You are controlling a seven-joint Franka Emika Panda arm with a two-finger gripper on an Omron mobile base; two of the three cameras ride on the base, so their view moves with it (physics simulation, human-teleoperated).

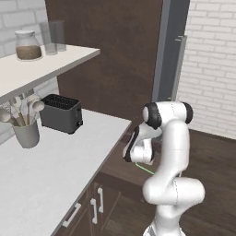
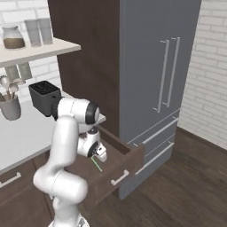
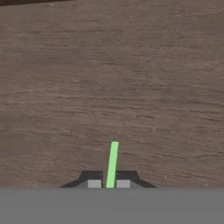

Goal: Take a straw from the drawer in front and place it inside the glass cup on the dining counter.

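So the drawer [image 2: 116,165] is pulled out, dark brown wood front with a short silver bar handle [image 2: 119,178], and the arm is reaching down into it. In the hand view the gripper [image 3: 109,183] has its two dark tips pinched right in on the straw [image 3: 113,164], a skinny light green stick poking out between them over the grainy brown wood of the drawer floor. From the right base view you can see the straw slanting down below the hand inside the drawer, and the left base view catches a bit of green beside the arm's forearm too. Room-wise, the drawer's side walls box in the hand, the white worktop [image 1: 55,166] edge runs just above on one side, and the tall grey fridge [image 2: 155,80] with long vertical handles stands just past the drawer. Up on the worktop there's a matte black toaster [image 1: 61,113] and a grey utensil pot [image 1: 26,133], well apart from the hand.
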